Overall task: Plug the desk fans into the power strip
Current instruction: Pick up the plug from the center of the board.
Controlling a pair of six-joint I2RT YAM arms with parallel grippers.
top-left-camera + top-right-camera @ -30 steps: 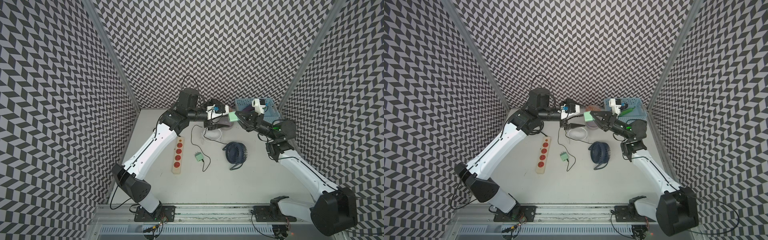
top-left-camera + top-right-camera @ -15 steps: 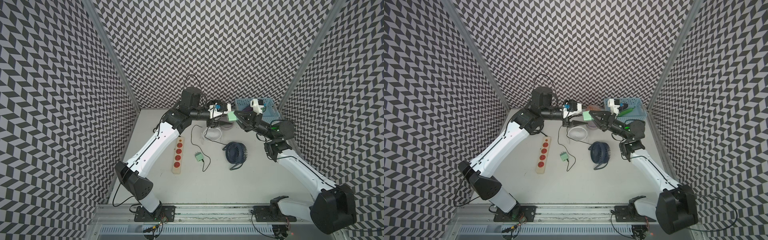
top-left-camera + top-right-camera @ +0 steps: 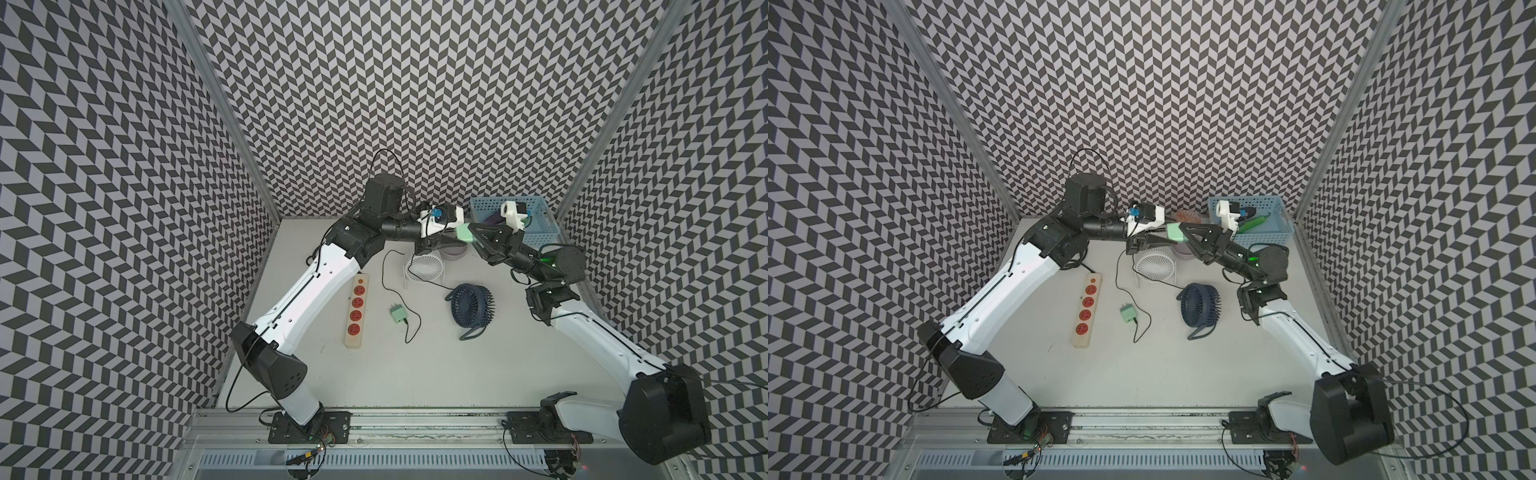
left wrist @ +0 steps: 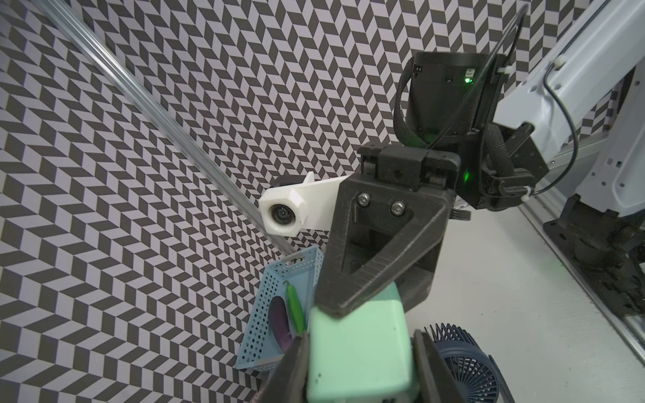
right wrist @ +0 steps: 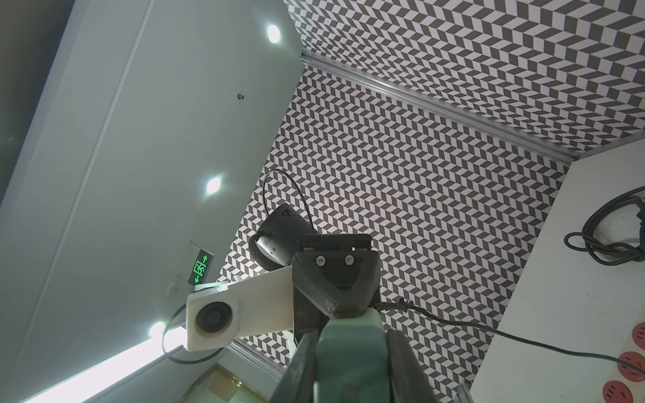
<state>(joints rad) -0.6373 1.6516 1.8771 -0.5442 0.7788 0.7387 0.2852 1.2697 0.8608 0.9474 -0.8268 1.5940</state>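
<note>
Both arms meet in the air well beyond the far end of the power strip [image 3: 356,309]. They share 1 mint-green block [image 3: 464,232]. The left hand [image 4: 359,352] is clenched across its sides, and the right hand [image 5: 352,356] is clamped on it from the opposite end, so neither has let go.

The power strip lies flat on the bench [image 3: 415,382] beside the left forearm, its 4 round red sockets facing up and all empty. Just beside its middle lies a small green plug [image 3: 398,312] on a thin black cord. Farther from the strip are a white fan [image 3: 424,268] and a navy fan [image 3: 471,307]. Which fan the cord serves I cannot tell.

The strip looks like a stiff, light plastic bar, likely to skate on the smooth bench when a plug is pushed in. It is probably best pinned at an end or by its long edges, clear of the sockets. The block looks hard and smooth with rounded corners, so a flat-sided grip seems safest.
</note>
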